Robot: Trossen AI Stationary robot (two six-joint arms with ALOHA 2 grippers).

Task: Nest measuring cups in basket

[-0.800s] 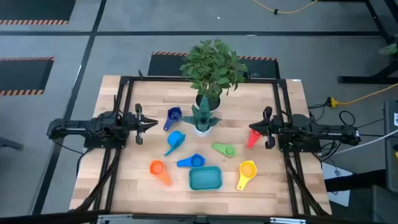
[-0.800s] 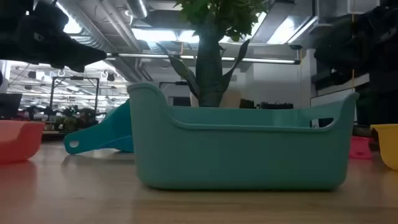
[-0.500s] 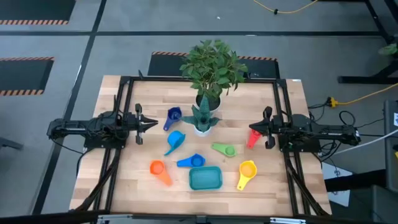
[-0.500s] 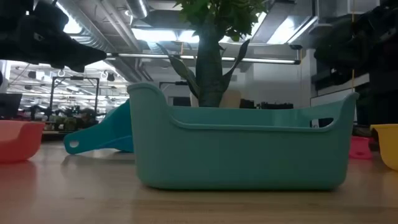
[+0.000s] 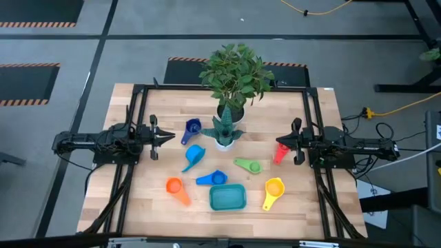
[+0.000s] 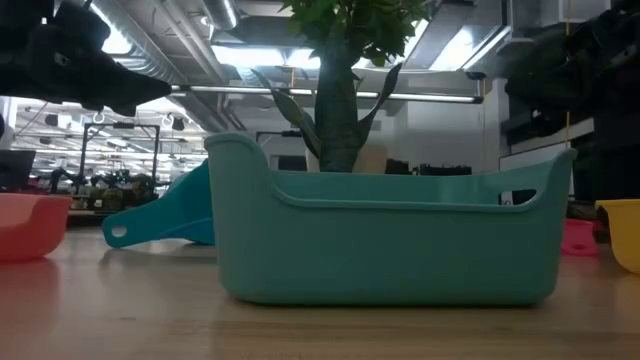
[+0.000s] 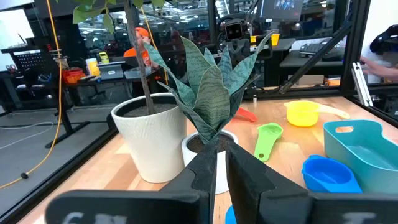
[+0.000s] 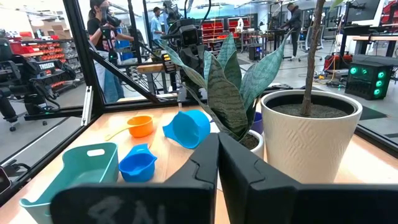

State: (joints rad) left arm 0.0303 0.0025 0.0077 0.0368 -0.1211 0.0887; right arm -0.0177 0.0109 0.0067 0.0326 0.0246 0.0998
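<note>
Currently the measuring cups lie scattered over the middle of the desk (image 5: 148, 207), none of them in the basket (image 5: 227, 198), which sits empty near the front edge. A mid-blue cup (image 5: 212, 179) lies just behind the basket, an orange cup (image 5: 176, 188) off to its left side and a yellow cup (image 5: 273, 190) just to its right. Farther back are a green cup (image 5: 249, 165), a light blue cup (image 5: 193, 156), a dark blue cup (image 5: 191, 128) and a red cup (image 5: 281, 151).

These look like light, stiff plastic scoops with smooth bowls that would probably slip out of a pinch. The flat handle seems the safest place to take hold, gripped across its width near the bowl so the cup does not swing. Being so light, a cup may skid across the wood if nudged. The basket is also light and could shift when a cup is dropped in.

Two potted plants, the large plant (image 5: 234, 72) in a white pot and a small striped plant (image 5: 224, 131), stand at the back centre, near the two farthest blue cups.

The left gripper (image 5: 160, 136) hovers at the left side of the desk, its jaws closed on nothing. The right gripper (image 5: 286, 142) waits at the right side, just beside the red cup, jaws likewise closed and empty.
</note>
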